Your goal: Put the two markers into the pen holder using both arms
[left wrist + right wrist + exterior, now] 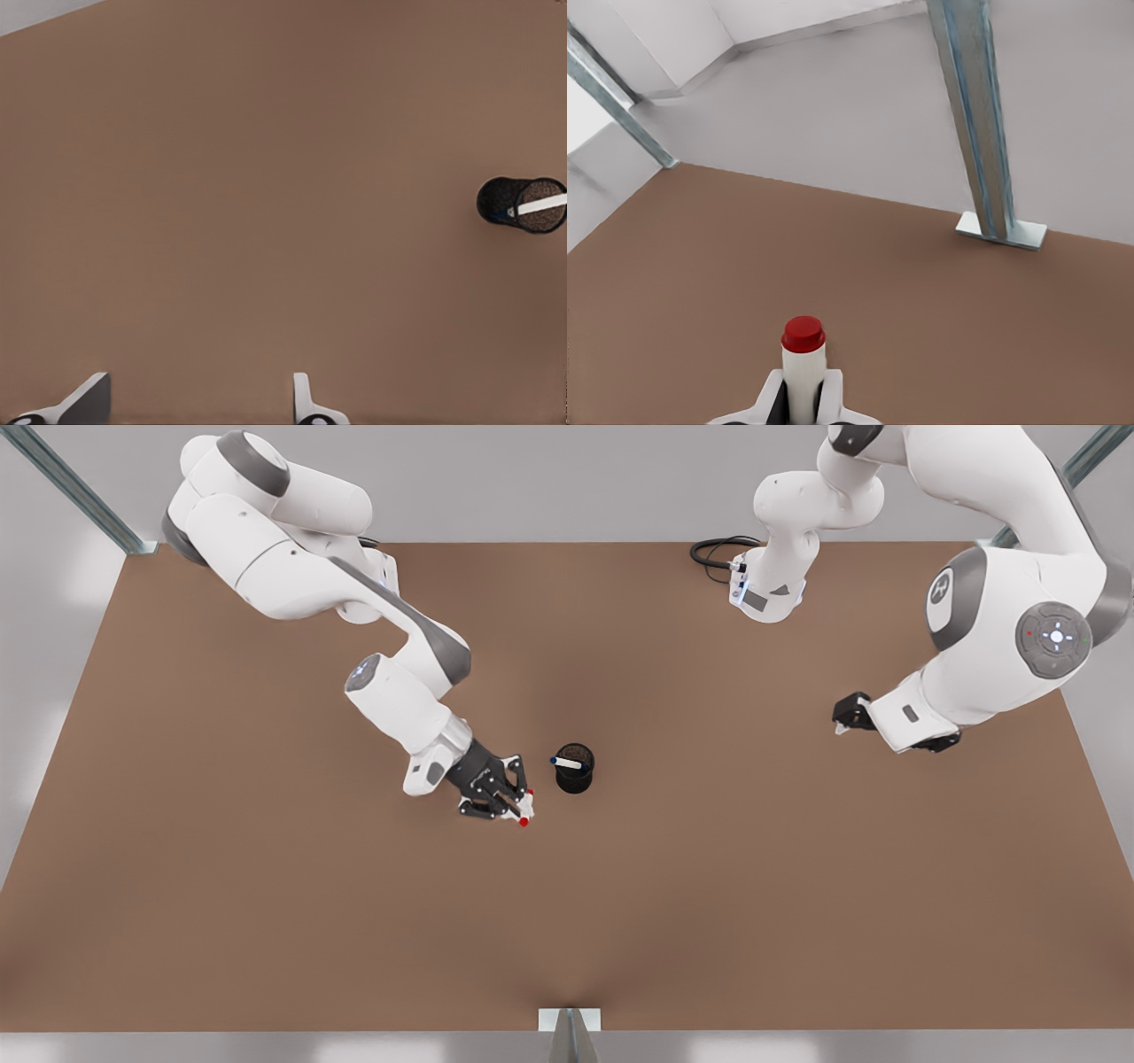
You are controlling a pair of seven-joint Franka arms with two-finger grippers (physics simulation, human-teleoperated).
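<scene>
Red marker (803, 354) clamped mid-barrel in right gripper (516, 806), just beside mid-bench pen holder (574, 775) housing blue marker (568, 763). Light, stiff, probably slick; central grip likely safest. Left gripper (842, 722) waiting wide open near bench edge, front view's right.

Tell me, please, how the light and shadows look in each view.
Front view: soft even light, a darker patch on the table around the holder. Left wrist view: flat brown, no sharp shadows. Right wrist view: the red marker casts no clear shadow; the post shines slightly.
</scene>
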